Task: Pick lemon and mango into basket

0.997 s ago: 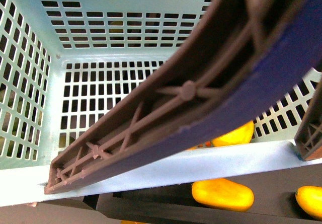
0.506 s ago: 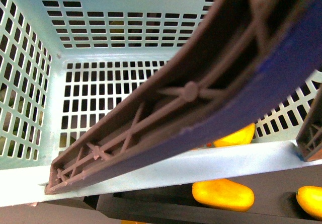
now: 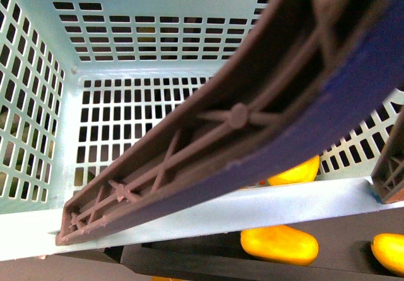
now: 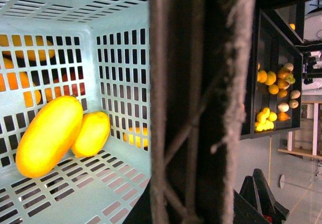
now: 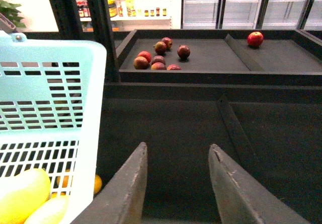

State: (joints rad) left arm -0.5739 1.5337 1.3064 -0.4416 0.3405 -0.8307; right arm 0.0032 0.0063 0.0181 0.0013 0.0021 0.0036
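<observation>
The pale teal basket (image 4: 126,43) holds the long yellow-orange mango (image 4: 48,136) and, touching it, the smaller lemon (image 4: 91,133); both lie on its slotted bottom. My left gripper (image 4: 193,209) is shut on the basket's brown ribbed handle (image 4: 196,103), which crosses the front view (image 3: 240,113) over the basket (image 3: 126,60). My right gripper (image 5: 176,183) is open and empty over a dark shelf, beside the basket's corner (image 5: 90,108). Two yellow fruits (image 5: 22,196) show inside that corner; I cannot tell which is which.
Loose yellow fruits (image 3: 278,243) lie on the dark shelf below the basket's near rim. Red apples (image 5: 158,58) sit in a dark tray behind the right gripper, with one apple (image 5: 255,39) further right. Black shelf posts (image 5: 103,27) stand by the basket. Shelves of mixed fruit (image 4: 274,93) show in the left wrist view.
The brown handle has shifted very slightly in the front view. Nothing else has visibly changed.
</observation>
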